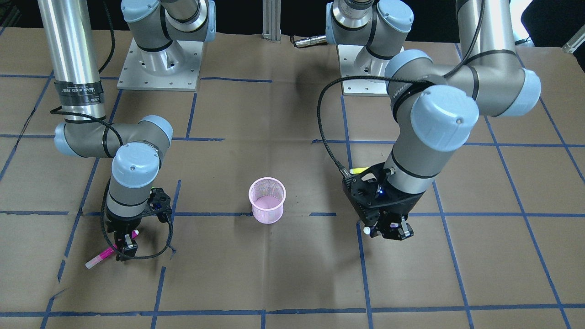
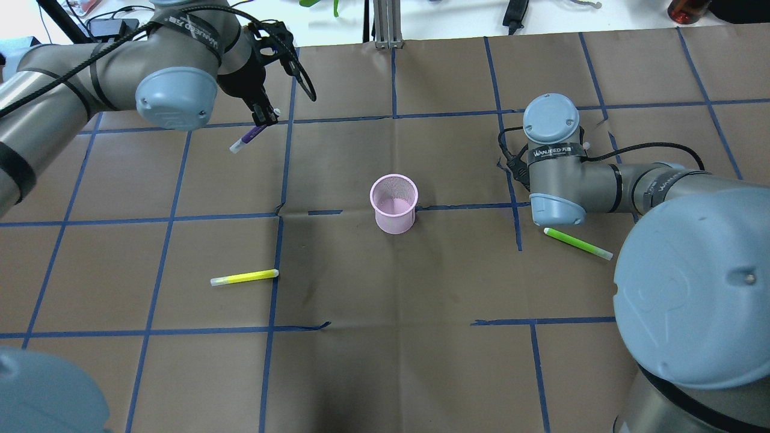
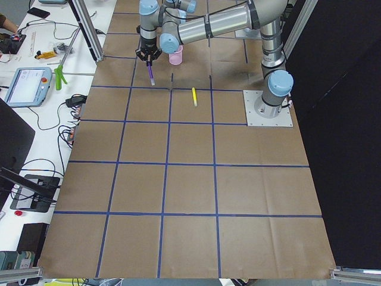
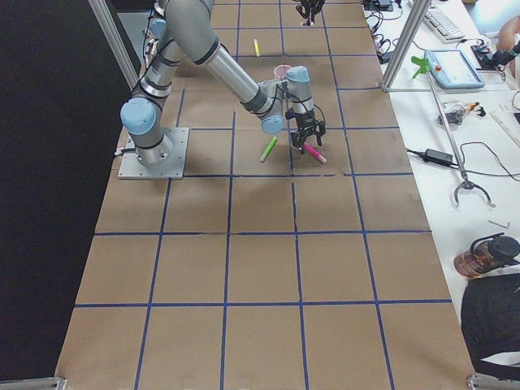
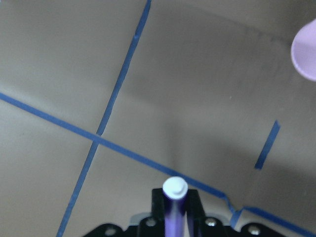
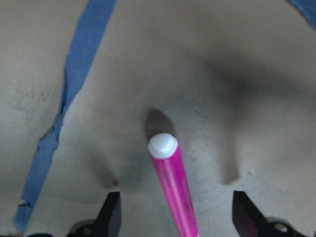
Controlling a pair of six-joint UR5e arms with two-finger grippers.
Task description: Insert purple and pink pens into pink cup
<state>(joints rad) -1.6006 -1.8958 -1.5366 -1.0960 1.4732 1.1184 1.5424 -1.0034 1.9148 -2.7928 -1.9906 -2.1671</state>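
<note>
Jaws of the left gripper [image 2: 263,114] pinch the purple pen [image 2: 246,138] aloft; the right gripper [image 1: 125,245] gapes astride the pink pen [image 6: 174,192]. It probably needs to close next.

We see the left arm [image 1: 491,84] and right arm [image 1: 68,45] built of silver-grey tubes, with pale blue round caps [image 1: 443,116] at the joints, each dotted with a small screw. Black cables [image 1: 325,137] loop down to the black left gripper [image 2: 264,113] and right gripper [image 1: 125,246]. White-lettered black WANJEED bands [image 1: 80,90] wrap the forearms; grey base plates [image 1: 157,68] show bolt holes.
</note>
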